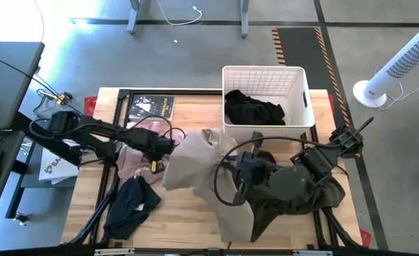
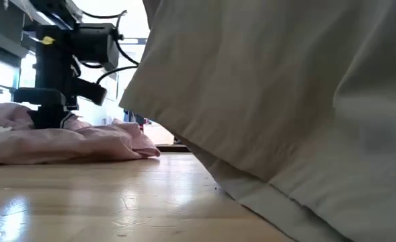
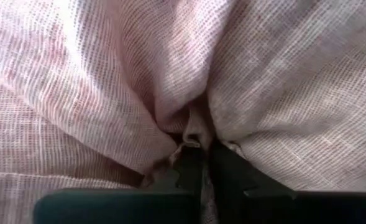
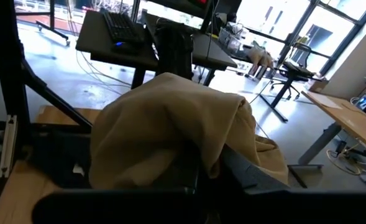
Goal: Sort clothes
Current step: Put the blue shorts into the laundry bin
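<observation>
- High view: the right gripper (image 1: pixel 246 173) holds the beige garment (image 1: pixel 195 160) lifted mid-table, probably to separate it from the dark olive-brown garment (image 1: pixel 287 188) under that arm. The left gripper (image 1: pixel 168 144) sits on the pale pink garment (image 1: pixel 134 153). The black garment (image 1: pixel 254 108) already lies in the white lattice basket (image 1: pixel 300 82); the navy garment (image 1: pixel 129 203) lies nearer the left arm's base.
- Low view: beige cloth hangs over the wooden table (image 2: pixel 103 202).
- Left wrist view: fingers (image 3: pixel 189 171) clenched on a pink fold.
- Right wrist view: beige fabric drapes over the clamped fingers.
</observation>
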`<move>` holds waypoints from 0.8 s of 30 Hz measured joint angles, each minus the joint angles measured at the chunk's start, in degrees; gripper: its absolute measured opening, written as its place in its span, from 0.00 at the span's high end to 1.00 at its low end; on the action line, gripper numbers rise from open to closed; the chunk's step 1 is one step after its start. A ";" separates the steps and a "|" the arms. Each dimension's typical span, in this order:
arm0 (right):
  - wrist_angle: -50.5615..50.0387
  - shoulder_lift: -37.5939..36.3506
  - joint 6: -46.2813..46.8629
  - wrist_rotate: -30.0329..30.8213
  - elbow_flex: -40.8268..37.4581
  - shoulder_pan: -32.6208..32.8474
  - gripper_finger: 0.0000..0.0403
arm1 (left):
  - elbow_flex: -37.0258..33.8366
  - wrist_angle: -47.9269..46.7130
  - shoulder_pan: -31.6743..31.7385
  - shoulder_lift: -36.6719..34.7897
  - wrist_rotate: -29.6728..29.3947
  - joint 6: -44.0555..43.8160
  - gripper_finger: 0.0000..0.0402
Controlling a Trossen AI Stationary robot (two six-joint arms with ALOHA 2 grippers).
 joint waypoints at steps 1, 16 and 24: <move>-0.27 0.00 0.01 0.00 0.00 0.00 0.96 | 1.62 -2.31 -0.02 -0.22 -0.11 0.00 0.97; -8.67 0.00 9.09 0.24 0.00 0.00 0.96 | 50.49 -15.56 -8.72 -23.21 -19.81 0.05 1.00; -0.68 2.65 3.60 -3.06 0.04 -3.41 0.96 | 54.18 -11.23 -14.12 -27.37 -28.45 3.47 1.00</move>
